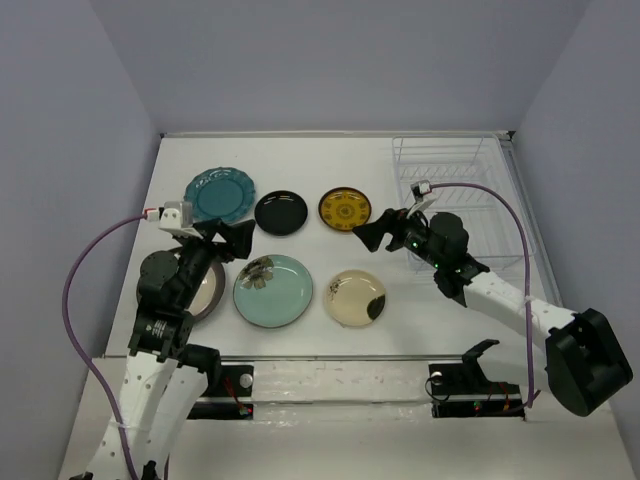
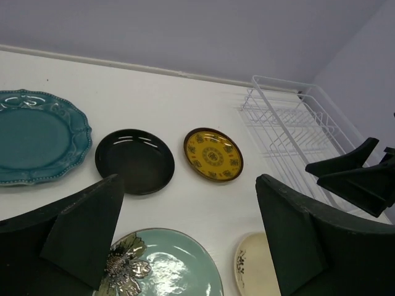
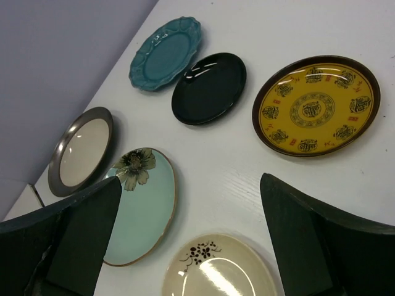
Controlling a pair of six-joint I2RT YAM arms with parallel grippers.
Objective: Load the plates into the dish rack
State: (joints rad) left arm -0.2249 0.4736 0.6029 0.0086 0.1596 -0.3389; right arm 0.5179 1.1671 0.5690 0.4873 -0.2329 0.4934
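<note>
L arm point(image 1: 150, 385): up from near-left base, wrist bent fwd. Tip hangs over bench point(image 1: 300, 160) between teal plate point(image 1: 220, 195) and aqua plate point(image 1: 272, 290).
L jaws: spread wide, nothing held.
R arm point(image 1: 500, 295): extends from near-right base, laid low, pointing left. Tip lies between yellow plate point(image 1: 346, 208) and cream plate point(image 1: 355, 298).
R jaws: spread wide, nothing held.
Plates: all six flat on bench in two rows. Black plate point(image 1: 281, 212) sits between teal and yellow, just beside teal.
Rack point(image 1: 455, 195): far-right corner, by rear and right walls, apart from all plates. R wrist is just in front of it.
Room: bare bench strip between the two rows, and between yellow plate and rack.
Edges: grey plate point(image 1: 180, 285) near left bench edge. Front row near the near edge.
Hidden: grey plate part-covered by L arm in top view. L wrist view cuts off teal, aqua and cream. Rack's near end is behind R arm.
</note>
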